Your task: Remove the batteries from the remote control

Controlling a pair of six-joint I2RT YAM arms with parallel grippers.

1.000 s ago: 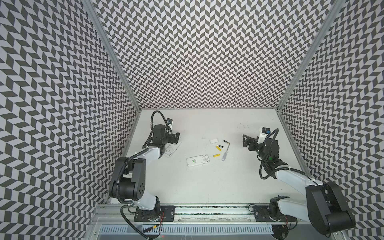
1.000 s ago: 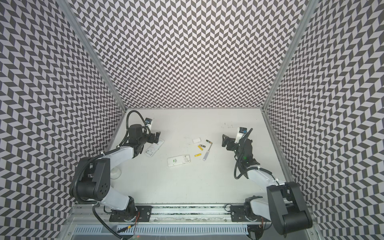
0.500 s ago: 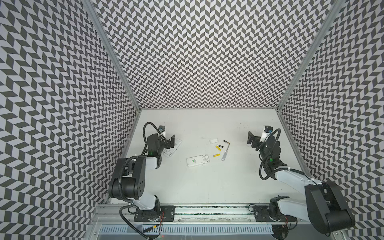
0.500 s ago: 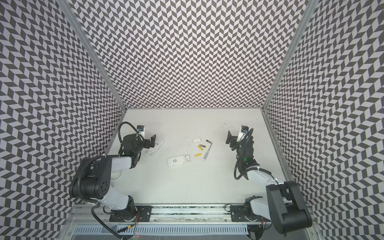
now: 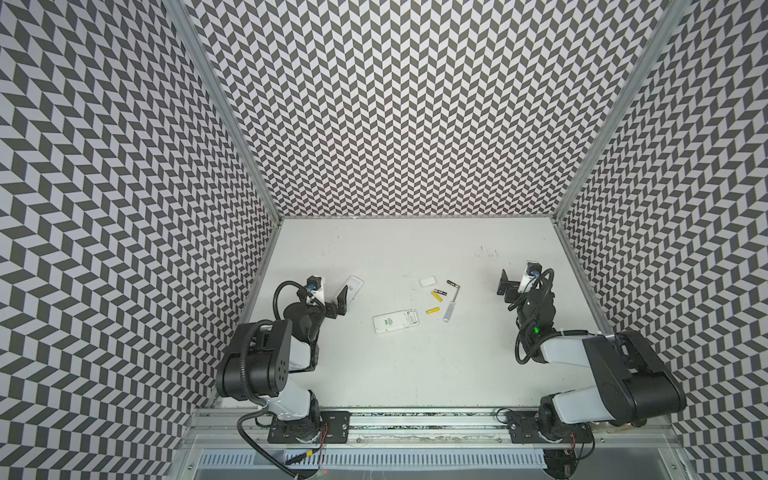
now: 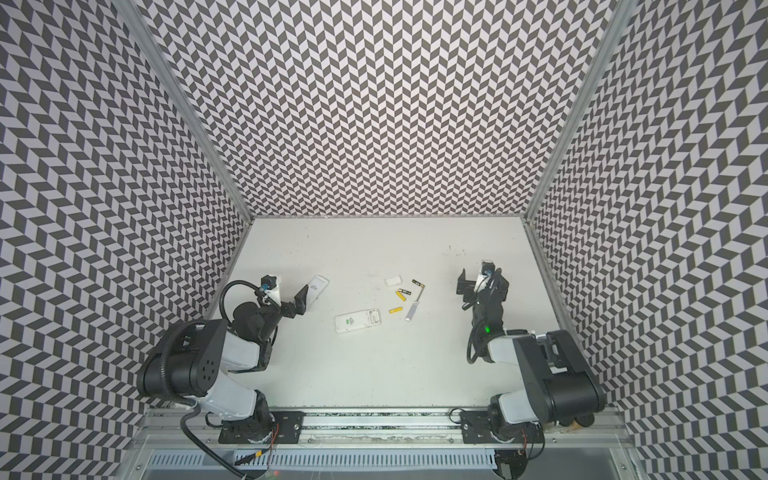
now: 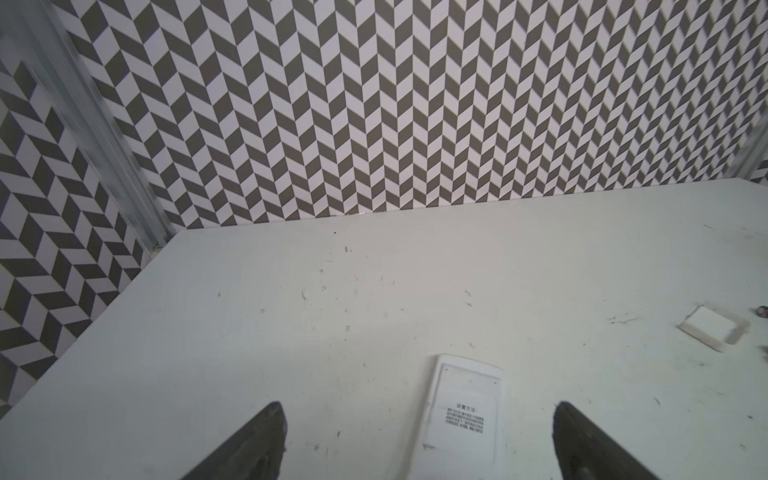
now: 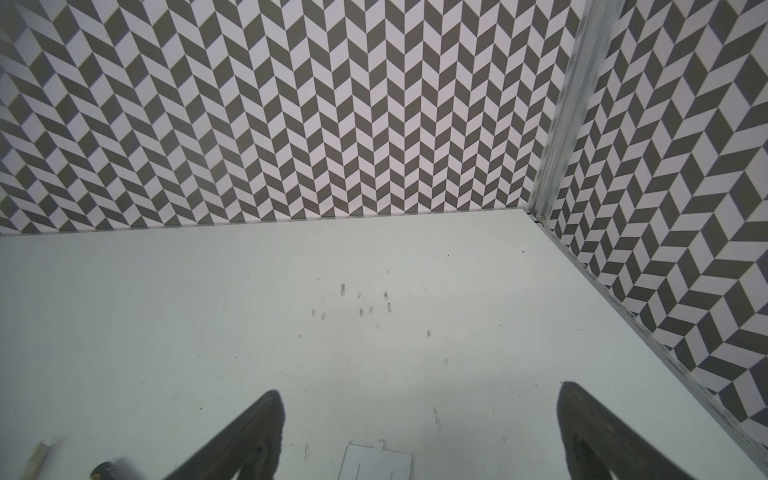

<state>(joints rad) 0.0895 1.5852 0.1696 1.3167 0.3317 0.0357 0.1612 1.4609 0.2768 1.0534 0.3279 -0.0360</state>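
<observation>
top views first: in both top views the remote control (image 5: pixel 395 321) lies flat near the middle of the table (image 5: pixel 415 374). whether its battery bay is empty is too small to tell. the batteries (image 5: pixel 437 295), two yellow and two black, lie loose at 2 o'clock from it, beside the screwdriver (image 5: pixel 451 305) and a small white cover (image 5: pixel 428 281). the left gripper (image 5: pixel 337 302) sits at 9 o'clock of the remote and the right gripper (image 5: pixel 509 286) at 3 o'clock, both apart from the cells. if all four came from this remote, the job looks done. the main risk then is an arm or cable nudging the round cells, which would roll toward the table edge.

left wrist: the jaws are spread wide and grip nothing. a white labelled shell (image 7: pixel 461 415) lies on the table between the fingers (image 7: pixel 257 440). a descent here would clip or drag it.

right wrist: the jaws are also wide and empty. a tabbed white plate (image 8: pixel 378 461) lies between the fingers (image 8: pixel 582 432). a blurred dark cylinder (image 8: pixel 108 469), likely a battery, lies well to the left of the fingers, and a sideways sweep could flick it away.
</observation>
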